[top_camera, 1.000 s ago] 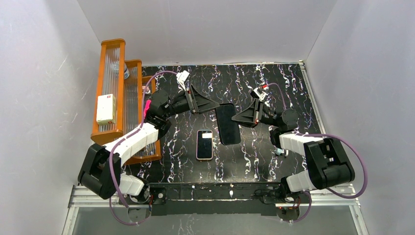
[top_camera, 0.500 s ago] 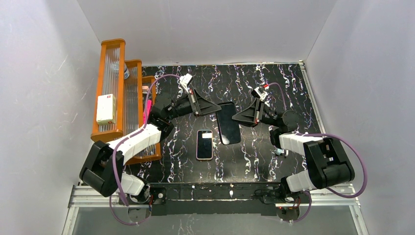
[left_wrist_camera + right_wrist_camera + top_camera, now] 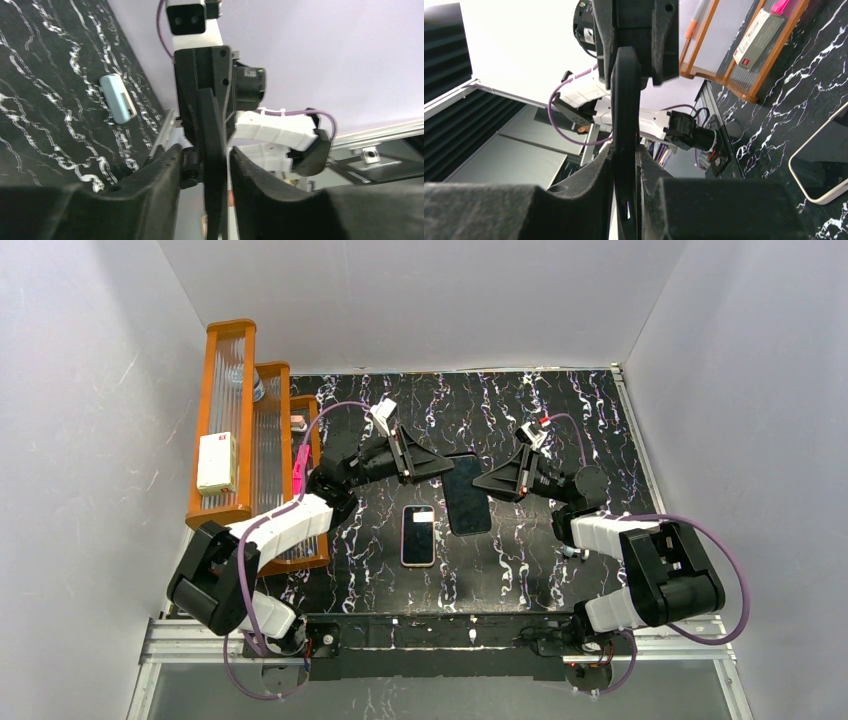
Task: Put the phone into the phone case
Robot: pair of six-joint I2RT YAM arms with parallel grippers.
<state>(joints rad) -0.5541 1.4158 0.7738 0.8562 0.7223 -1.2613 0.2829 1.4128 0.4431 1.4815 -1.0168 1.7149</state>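
Fingers (image 3: 155, 195) of the left gripper (image 3: 441, 464) are open around the left edge of the phone (image 3: 466, 502), which is hanging between the two hands, off the table (image 3: 520, 420). The right gripper (image 3: 482, 482) is clamping the opposite edge, its fingers pressing tight on both faces. The phone case (image 3: 418, 536) is lying flat below the left gripper, toward its base.

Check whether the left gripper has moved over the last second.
Yes. The left gripper, at the black slab, has shifted toward the table's near edge, judged against the orange rack.
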